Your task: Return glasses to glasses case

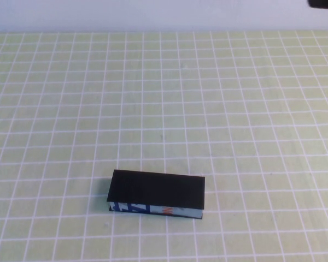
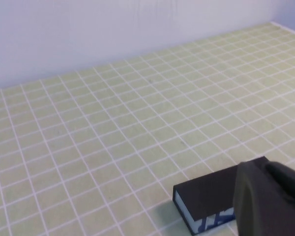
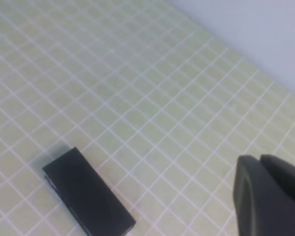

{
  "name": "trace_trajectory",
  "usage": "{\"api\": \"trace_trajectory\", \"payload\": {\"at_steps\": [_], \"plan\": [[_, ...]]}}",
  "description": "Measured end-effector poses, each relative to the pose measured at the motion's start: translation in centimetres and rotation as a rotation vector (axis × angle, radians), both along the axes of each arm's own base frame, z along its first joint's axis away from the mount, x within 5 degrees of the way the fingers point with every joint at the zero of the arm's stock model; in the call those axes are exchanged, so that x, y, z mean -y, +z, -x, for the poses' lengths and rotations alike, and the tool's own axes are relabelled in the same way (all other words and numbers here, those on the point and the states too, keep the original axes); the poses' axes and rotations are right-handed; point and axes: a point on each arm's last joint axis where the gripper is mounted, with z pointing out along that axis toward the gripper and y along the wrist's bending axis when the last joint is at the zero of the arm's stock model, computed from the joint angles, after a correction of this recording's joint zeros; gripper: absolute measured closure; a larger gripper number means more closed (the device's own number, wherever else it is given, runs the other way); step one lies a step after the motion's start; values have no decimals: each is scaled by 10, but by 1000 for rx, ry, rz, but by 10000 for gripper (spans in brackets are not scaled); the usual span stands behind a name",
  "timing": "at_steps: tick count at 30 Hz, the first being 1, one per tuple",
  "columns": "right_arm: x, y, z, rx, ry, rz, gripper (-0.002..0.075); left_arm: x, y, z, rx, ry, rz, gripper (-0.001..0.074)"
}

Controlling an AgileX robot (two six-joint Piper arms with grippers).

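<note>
The glasses case (image 1: 157, 191) lies flat near the table's front edge, a black box with its lid down and its blue, white and orange printed side facing the robot. The glasses are out of view. Only a bit of my right arm appears in the high view. In the left wrist view my left gripper (image 2: 265, 166) hangs close above one end of the glasses case (image 2: 206, 196), its dark fingers pressed together with nothing between them. In the right wrist view my right gripper (image 3: 259, 160) is shut and empty, well off to the side of the glasses case (image 3: 86, 199).
A pale green mat with a white grid (image 1: 164, 109) covers the table. A plain light wall runs along its far edge.
</note>
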Motion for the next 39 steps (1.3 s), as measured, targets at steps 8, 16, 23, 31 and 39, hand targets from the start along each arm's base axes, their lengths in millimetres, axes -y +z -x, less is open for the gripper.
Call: {"api": "trace_trajectory", "payload": {"at_steps": [8,16,23,31,39], "plan": [[41,-39,49,140,-15,-74,743,0,2,0,17,2,7,738],[61,-125,77,199,-5,-122,743,0,2,-1,19,2,7,738],[70,-196,90,154,-14,-138,743,0,1,0,13,-1,11,738],[72,-219,94,129,-20,-148,743,0,1,0,13,-1,11,738],[72,-218,94,129,-19,-161,743,0,1,0,13,-1,11,738]]}}
